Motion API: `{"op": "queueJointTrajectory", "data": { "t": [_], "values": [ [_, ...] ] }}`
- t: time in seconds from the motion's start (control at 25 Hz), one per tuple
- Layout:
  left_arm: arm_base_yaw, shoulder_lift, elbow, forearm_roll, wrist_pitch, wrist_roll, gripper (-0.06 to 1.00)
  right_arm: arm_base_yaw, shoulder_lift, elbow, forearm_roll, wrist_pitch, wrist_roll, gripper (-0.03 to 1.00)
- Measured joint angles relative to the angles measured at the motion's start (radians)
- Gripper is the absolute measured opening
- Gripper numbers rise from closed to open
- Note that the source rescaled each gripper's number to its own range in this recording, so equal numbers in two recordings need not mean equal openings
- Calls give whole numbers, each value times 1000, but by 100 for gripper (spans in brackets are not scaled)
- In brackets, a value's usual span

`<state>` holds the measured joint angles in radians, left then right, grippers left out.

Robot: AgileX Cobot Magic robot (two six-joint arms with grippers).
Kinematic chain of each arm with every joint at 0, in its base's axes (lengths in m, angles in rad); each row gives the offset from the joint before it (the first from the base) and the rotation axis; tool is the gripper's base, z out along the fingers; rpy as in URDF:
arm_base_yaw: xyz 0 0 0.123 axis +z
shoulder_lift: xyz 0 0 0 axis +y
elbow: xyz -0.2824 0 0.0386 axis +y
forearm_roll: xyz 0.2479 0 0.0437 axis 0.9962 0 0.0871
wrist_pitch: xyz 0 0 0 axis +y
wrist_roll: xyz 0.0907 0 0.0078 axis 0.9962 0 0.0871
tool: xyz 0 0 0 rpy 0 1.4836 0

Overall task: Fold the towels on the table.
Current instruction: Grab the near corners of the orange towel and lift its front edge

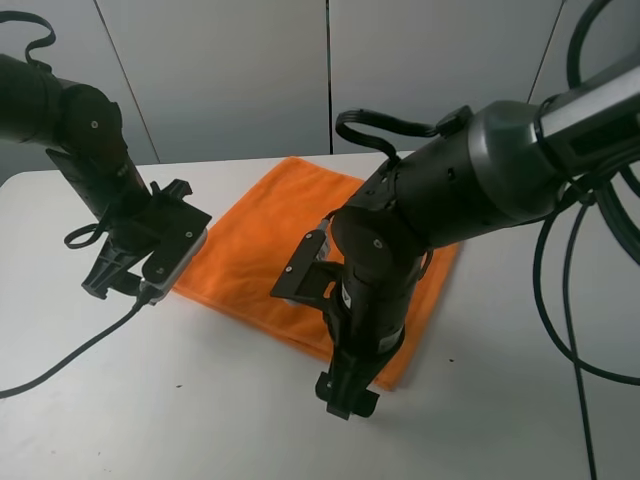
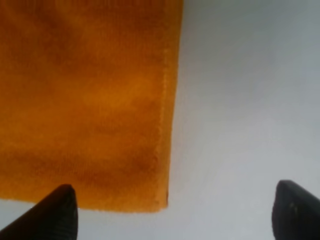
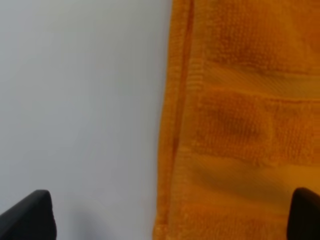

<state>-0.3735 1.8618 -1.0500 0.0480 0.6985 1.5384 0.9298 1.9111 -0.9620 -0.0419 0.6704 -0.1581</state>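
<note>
The bright orange towel (image 1: 258,240) lies flat on the white table (image 1: 200,410), apparently folded, with doubled edges at its near side. My left gripper (image 1: 122,280) hovers over the towel's near-left corner. In the left wrist view it (image 2: 175,217) is open and empty, its fingertips (image 2: 55,212) straddling that corner (image 2: 150,200). My right gripper (image 1: 348,395) hovers over the towel's near-right end. In the right wrist view it (image 3: 167,217) is open and empty above the towel's hem (image 3: 172,150), and the woven band (image 3: 250,82) shows.
A black cable (image 1: 70,360) trails from the left arm across the table's near-left area. Thick cables (image 1: 560,300) hang by the right arm. Grey wall panels (image 1: 230,70) stand behind the table's far edge.
</note>
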Motion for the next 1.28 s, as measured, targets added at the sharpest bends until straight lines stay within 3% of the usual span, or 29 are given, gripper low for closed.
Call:
{"op": "queueJointTrajectory", "data": {
  "t": [0.88,1.28],
  "values": [
    [0,75,0,-2,-24,8,99,5,84,-11,-16,9,39,100],
    [0,86,0,-25,-97,49,99,5,84,-11,-16,9,27,100]
  ]
}}
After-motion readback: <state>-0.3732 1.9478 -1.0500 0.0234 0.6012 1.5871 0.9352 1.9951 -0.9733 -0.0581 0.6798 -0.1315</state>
